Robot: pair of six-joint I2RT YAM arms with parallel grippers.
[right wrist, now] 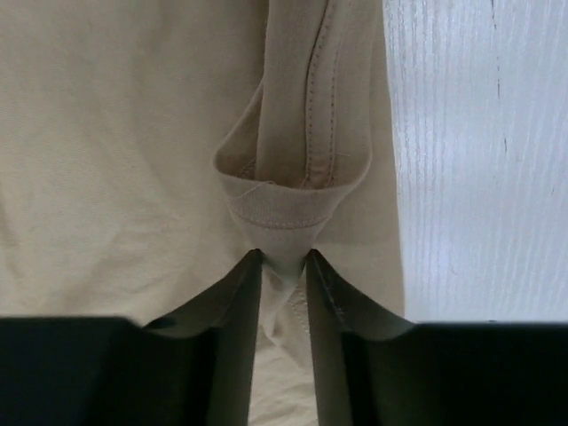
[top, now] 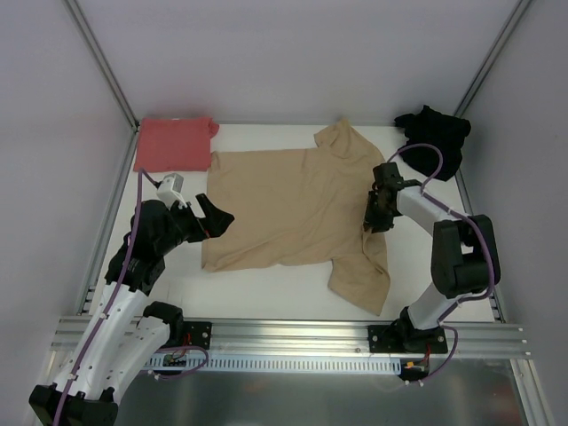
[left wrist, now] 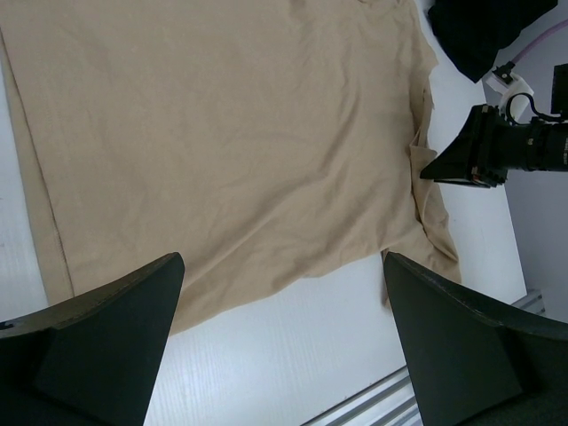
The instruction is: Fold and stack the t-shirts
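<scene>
The tan-beige t-shirt lies spread flat mid-table; it also fills the left wrist view. My right gripper is shut on the shirt's collar at its right edge, the ribbed band pinched between the fingers. My left gripper is open and empty, over the shirt's left hem edge. The salmon-red t-shirt lies folded at the back left. The black t-shirt lies crumpled at the back right, also visible in the left wrist view.
White walls with metal corner posts enclose the table. An aluminium rail runs along the near edge. The right arm's cable loops near the black shirt.
</scene>
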